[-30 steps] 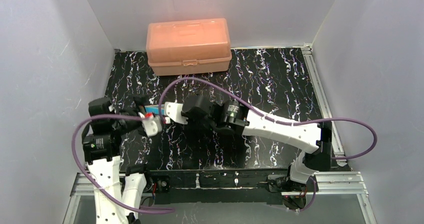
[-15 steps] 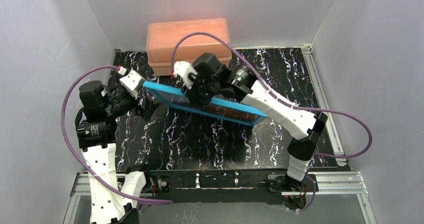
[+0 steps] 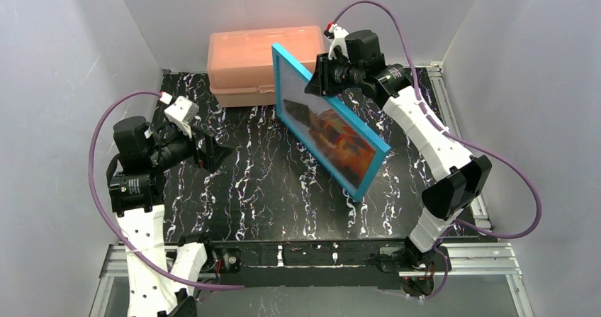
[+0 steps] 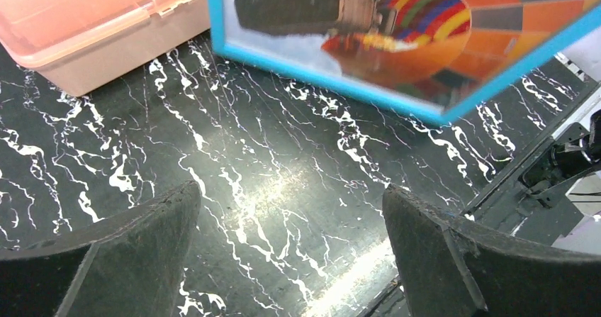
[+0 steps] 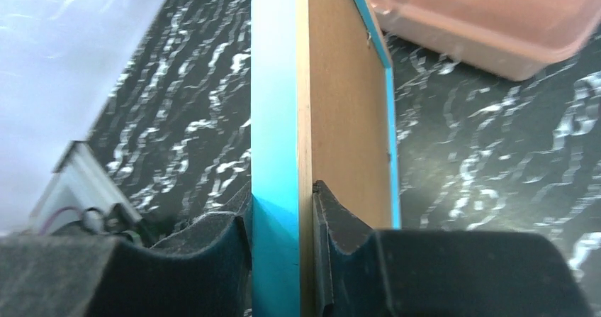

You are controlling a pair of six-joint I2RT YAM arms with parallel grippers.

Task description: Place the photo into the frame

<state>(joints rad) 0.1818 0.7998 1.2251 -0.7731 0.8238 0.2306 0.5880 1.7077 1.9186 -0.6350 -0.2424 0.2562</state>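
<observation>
Photo (image 3: pixel 341 138), a rectangular paper print of an orange, multicoloured chequered hot-air balloon on blue sky, shows through the clear pane of the large rectangular picture frame with the bright blue rim (image 3: pixel 312 115). A dark patch (image 4: pixel 305 5) crosses part of the pane; I cannot tell what it is.

Nearest the bases, I read the left tool (image 4: pixel 289 193) as fully spread. Its two black fingers (image 4: pixel 142 249) stand wide apart with nothing between them, above the left side of the black bench veined in white (image 3: pixel 262 189). It points toward the frame and is well apart from it.

Over the middle of the bench, the frame is held tilted, with its glass side facing the left arm and the overhead camera. One corner points down; I cannot tell whether that corner touches the bench.

Farther out, the right tool (image 5: pixel 282 205) is closed on the upper far edge of the frame. In the right wrist view, one finger pad (image 5: pixel 227 235) presses the blue side and the other presses the brown back surface (image 5: pixel 347 118). The frame edge fills the gap between them.

At the far edge, a peach translucent plastic box with its lid closed (image 3: pixel 244 62) stands against the white back wall (image 3: pixel 298 5). In the overhead view it lies behind the frame's upper corner.
</observation>
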